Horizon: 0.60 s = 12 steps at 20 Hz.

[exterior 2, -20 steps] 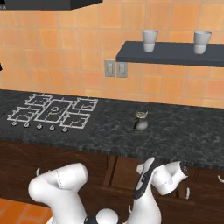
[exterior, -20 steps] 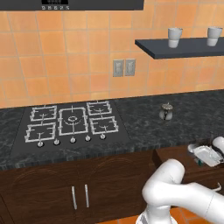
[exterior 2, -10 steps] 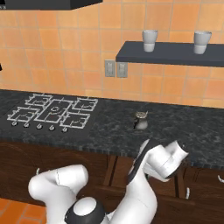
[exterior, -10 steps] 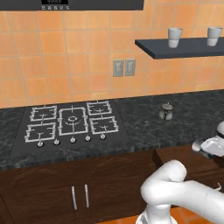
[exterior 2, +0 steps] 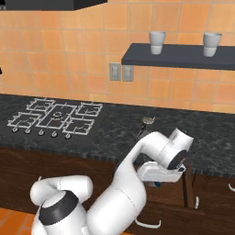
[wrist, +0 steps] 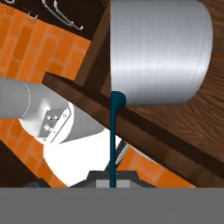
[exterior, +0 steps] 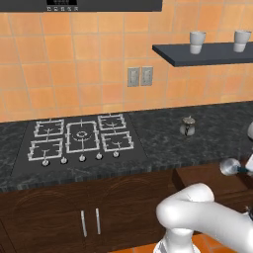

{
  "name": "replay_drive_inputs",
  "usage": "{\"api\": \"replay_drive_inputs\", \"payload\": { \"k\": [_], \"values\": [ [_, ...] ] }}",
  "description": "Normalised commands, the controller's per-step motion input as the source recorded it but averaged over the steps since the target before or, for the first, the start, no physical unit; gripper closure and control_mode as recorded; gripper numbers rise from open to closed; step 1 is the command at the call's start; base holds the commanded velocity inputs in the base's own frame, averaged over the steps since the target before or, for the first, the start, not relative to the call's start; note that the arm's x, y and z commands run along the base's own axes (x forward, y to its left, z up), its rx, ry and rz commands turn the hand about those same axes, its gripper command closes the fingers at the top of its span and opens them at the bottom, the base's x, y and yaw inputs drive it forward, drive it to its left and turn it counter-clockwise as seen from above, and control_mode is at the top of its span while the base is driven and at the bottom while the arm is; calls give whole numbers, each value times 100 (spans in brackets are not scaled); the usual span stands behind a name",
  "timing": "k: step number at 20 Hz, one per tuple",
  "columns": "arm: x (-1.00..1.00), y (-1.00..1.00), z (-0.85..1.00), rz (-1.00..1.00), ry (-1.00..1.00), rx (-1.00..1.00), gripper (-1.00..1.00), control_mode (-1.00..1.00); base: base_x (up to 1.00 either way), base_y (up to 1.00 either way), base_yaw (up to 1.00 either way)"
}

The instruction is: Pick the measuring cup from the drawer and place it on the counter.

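The measuring cup point(wrist: 159, 52) looms large in the hand view, its open mouth facing left and its thin teal handle point(wrist: 114, 131) running down into my gripper point(wrist: 113, 177). The gripper is shut on that handle. Beneath the cup lies the open drawer point(wrist: 201, 127), brown wood inside with a dark rim. In the left base view the cup point(exterior: 230, 166) hangs just above the drawer point(exterior: 200, 177), below the counter's point(exterior: 163, 146) front edge, with my gripper point(exterior: 248, 167) at the right border. In the right base view the cup's teal handle shows just below my white hand point(exterior 2: 160, 170).
A black gas hob point(exterior: 79, 138) sits on the counter at left. A small silver lidded pot point(exterior: 187, 126) stands on the counter behind the drawer. Two handleless cups point(exterior: 197, 42) rest on the dark wall shelf. Double cabinet doors point(exterior: 89, 220) are below the hob.
The hand has risen and turned over the drawer, carrying the measuring cup up with it. The base and everything else kept still.
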Motion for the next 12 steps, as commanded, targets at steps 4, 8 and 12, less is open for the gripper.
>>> {"api": "replay_drive_inputs", "payload": {
  "k": [4, 8, 12],
  "values": [
    [31, 0, 96, 30, -27, 1, 100, -100, 0, 0, 0],
    [77, 15, 33, 27, -15, 0, 100, -100, 0, 0, 0],
    [100, 52, -12, 30, 0, 0, 100, -100, 0, 0, 0]
  ]
}}
